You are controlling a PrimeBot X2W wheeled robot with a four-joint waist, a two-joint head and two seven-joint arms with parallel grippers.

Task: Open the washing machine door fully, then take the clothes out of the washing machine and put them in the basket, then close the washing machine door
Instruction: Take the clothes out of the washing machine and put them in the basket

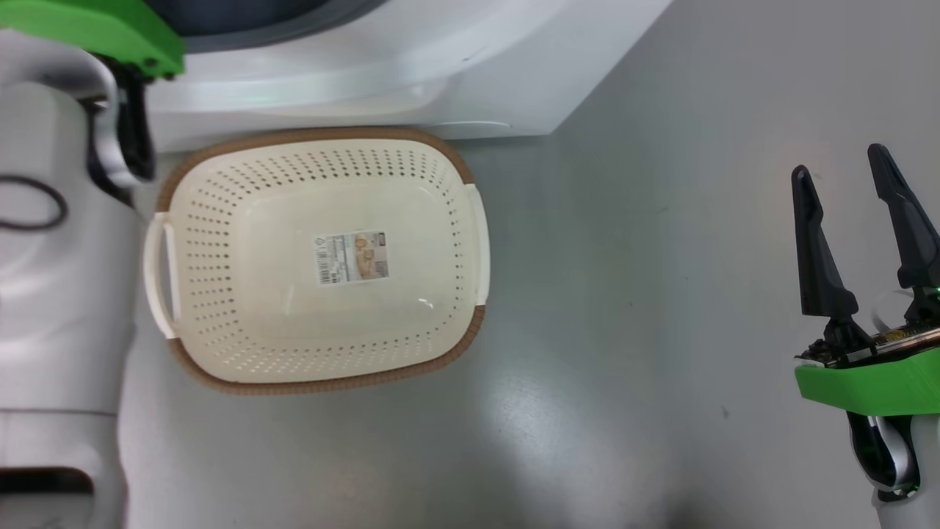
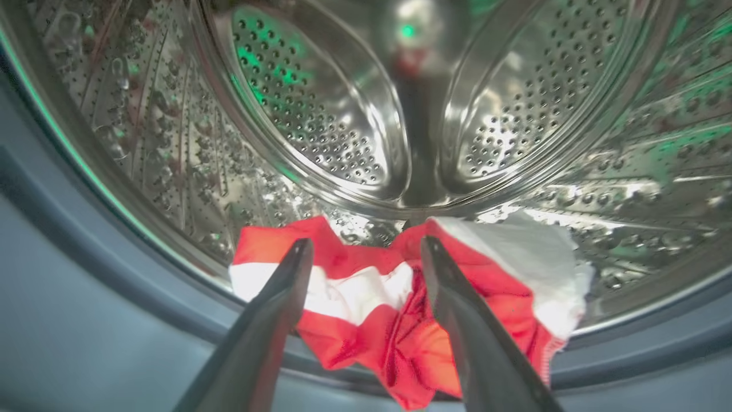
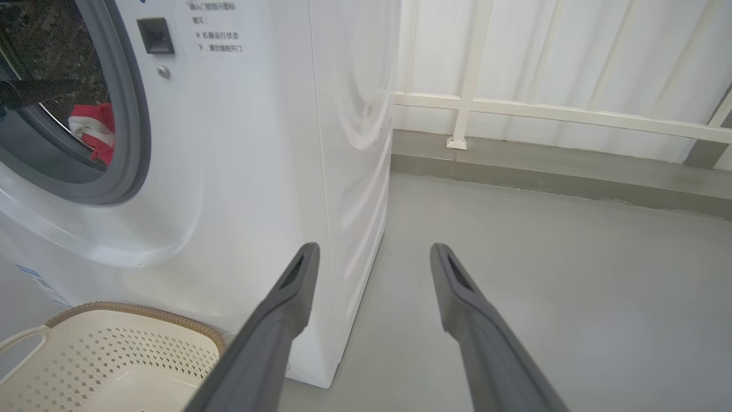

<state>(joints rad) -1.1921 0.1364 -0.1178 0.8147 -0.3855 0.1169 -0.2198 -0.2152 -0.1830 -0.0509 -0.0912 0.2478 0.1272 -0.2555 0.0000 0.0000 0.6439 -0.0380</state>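
Note:
Red-and-white clothes (image 2: 354, 292) lie crumpled at the front lip of the steel drum (image 2: 320, 114) of the washing machine (image 3: 257, 143). My left gripper (image 2: 366, 243) is open, reaching into the drum mouth with a finger on either side of the clothes, gripping nothing. The clothes (image 3: 94, 129) also show through the round opening. The washing machine door is out of view. The cream basket (image 1: 323, 136) with a brown rim stands empty on the floor against the machine's front (image 1: 411, 66). My right gripper (image 1: 839, 162) hangs open over bare floor, right of the basket.
My pale left forearm (image 1: 59, 257) runs up past the basket's left handle. Grey floor (image 3: 543, 286) stretches to the right of the machine. A white railing (image 3: 543, 111) on a low grey kerb closes the far side.

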